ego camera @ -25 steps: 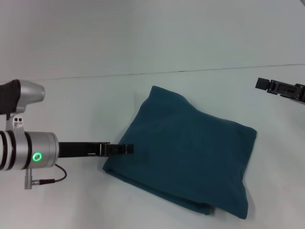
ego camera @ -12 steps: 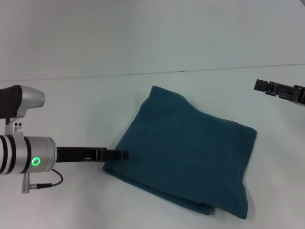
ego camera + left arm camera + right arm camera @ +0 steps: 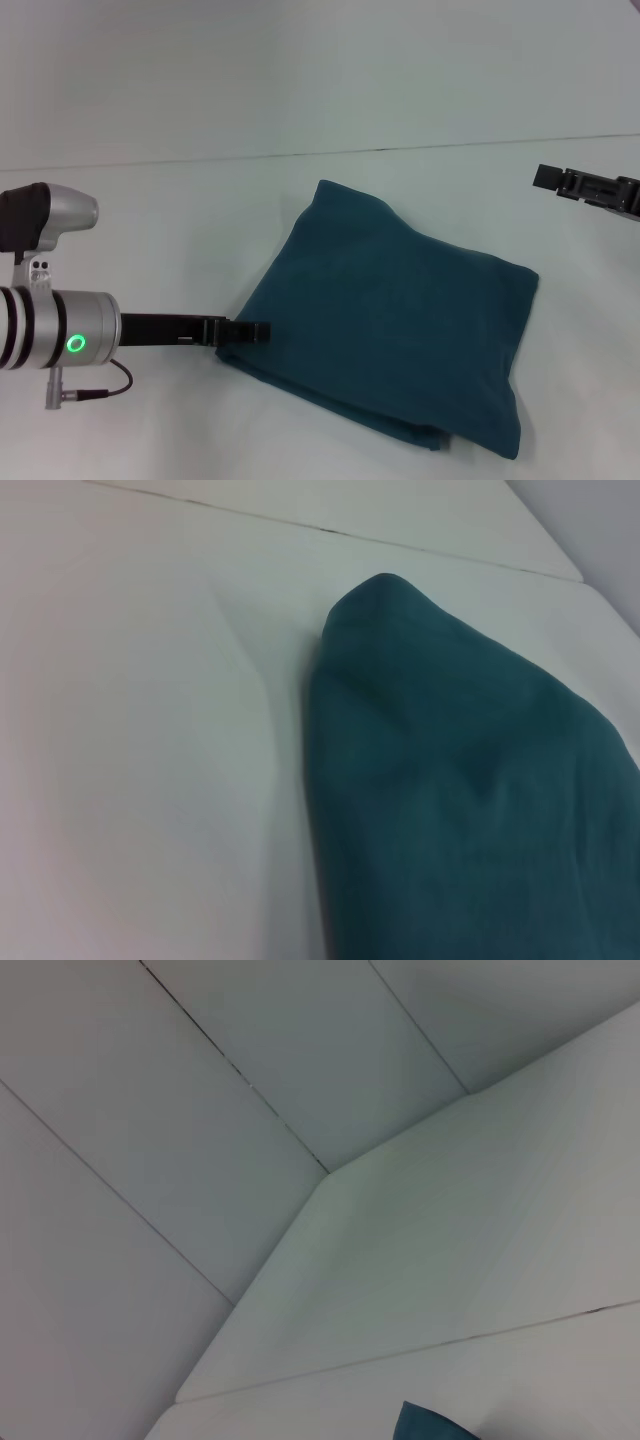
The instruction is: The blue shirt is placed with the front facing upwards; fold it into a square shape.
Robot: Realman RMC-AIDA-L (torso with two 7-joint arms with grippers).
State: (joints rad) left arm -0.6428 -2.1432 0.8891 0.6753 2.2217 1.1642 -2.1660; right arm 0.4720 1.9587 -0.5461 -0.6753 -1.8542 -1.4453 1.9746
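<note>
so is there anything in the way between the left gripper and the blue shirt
Nothing visible. In the head view the left gripper sits right at the left edge of the folded blue shirt, with only bare white table around it. The right gripper is parked off to the far right, away from the shirt.

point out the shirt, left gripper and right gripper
shirt [image 3: 400, 330], head view, middle of the folded top layer
left gripper [image 3: 250, 330], head view, fingertips at the shirt's edge
right gripper [image 3: 560, 180], head view, tip

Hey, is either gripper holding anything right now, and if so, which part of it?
Cannot tell: the left gripper sits at the folded blue shirt's left corner. The right gripper hangs apart, holding nothing.
</note>
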